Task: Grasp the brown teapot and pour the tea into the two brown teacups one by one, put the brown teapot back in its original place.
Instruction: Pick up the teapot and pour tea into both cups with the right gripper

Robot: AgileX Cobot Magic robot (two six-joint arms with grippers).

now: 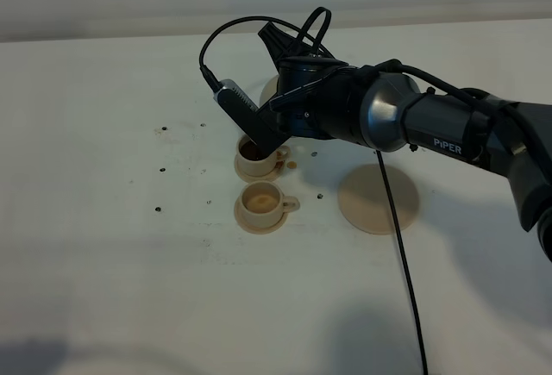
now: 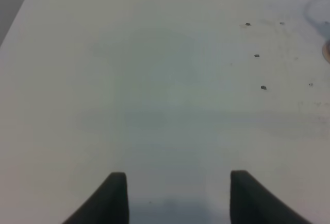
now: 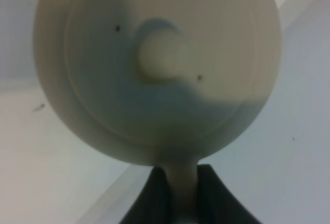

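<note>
My right gripper (image 3: pixel 180 177) is shut on the loop handle of the brown teapot (image 3: pixel 154 80), whose domed lid and knob fill the right wrist view. In the high view the right arm reaches across the middle and hides most of the teapot (image 1: pixel 268 92), which hangs above the far teacup (image 1: pixel 257 158). That cup stands on its small saucer and holds dark tea. The near teacup (image 1: pixel 261 205) on its own saucer is empty. The large flat saucer (image 1: pixel 378 198) lies bare to the right of the cups. My left gripper (image 2: pixel 178 183) is open and empty over bare table.
A black cable (image 1: pixel 401 246) hangs from the right arm and runs across the large saucer toward the front edge. Small brown drops (image 1: pixel 291 165) lie beside the far cup. Dark specks (image 1: pixel 162 169) dot the white table left of the cups.
</note>
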